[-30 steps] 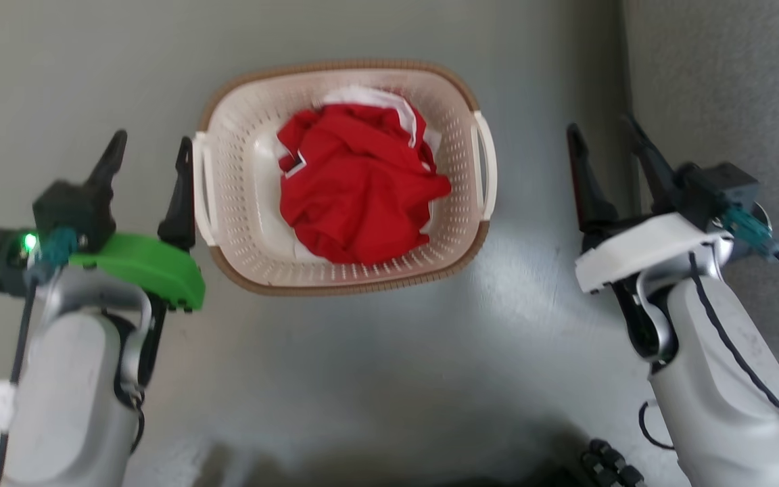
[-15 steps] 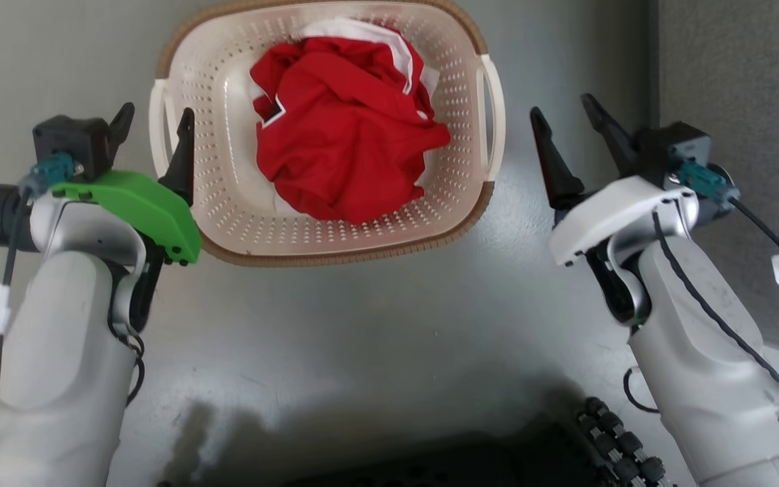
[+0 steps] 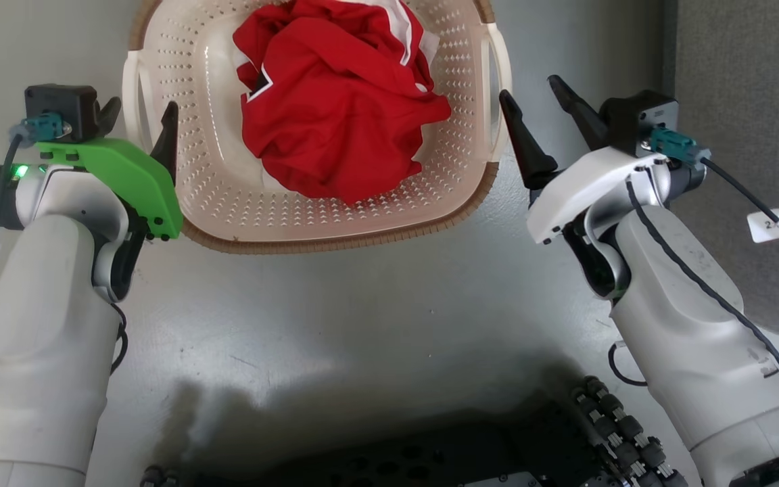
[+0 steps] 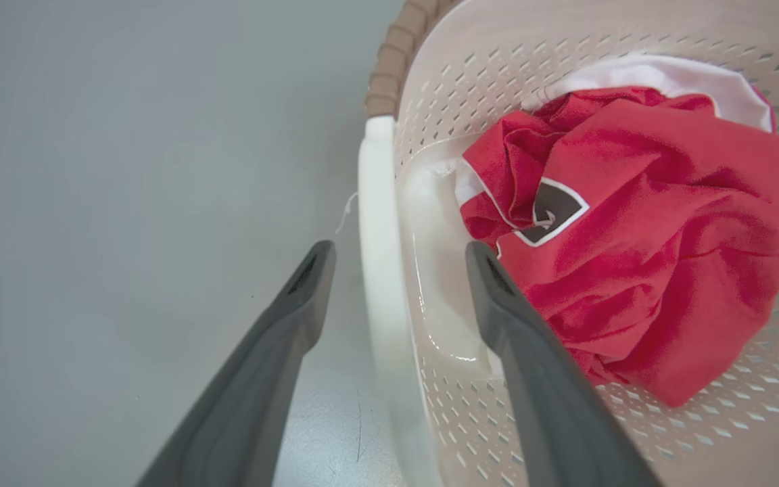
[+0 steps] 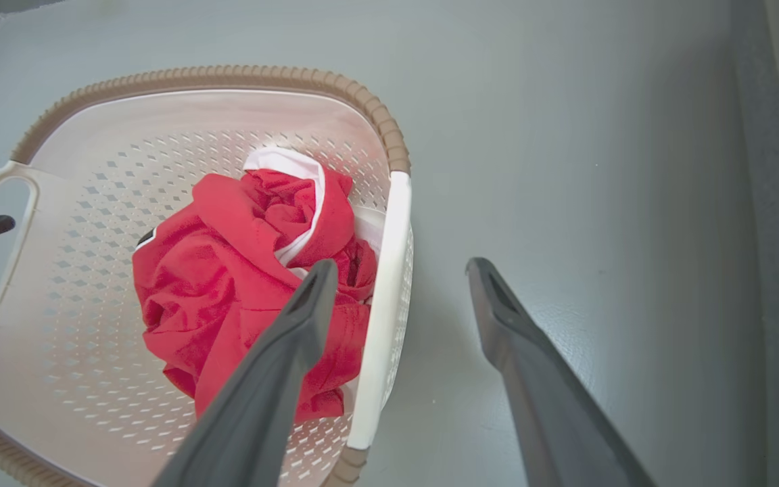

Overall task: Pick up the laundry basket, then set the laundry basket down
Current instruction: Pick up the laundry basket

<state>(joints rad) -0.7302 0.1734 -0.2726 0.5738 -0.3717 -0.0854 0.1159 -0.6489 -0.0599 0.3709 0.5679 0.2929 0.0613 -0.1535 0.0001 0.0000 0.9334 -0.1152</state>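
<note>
Grey floor, darker strip along right edge. Laundry basket on floor between arms. Left gripper wide open, left handle between fingers, ungripped. Right gripper wide open, right handle between fingers in wrist view. Basket holds crumpled red garment over white cloth.

Both forearms on my screens are pale grey with smooth shells. The left gripper has two long, dark, tapering fingers and a bright green cover plate dotted with small dark screws; a green light glows on its black cuff. The right gripper wears a white cover plate. Each wrist carries a black camera block with a teal connector — a thin black cable lies along the right forearm, and a white tag is marked 2. The black base has ribbed rollers.
</note>
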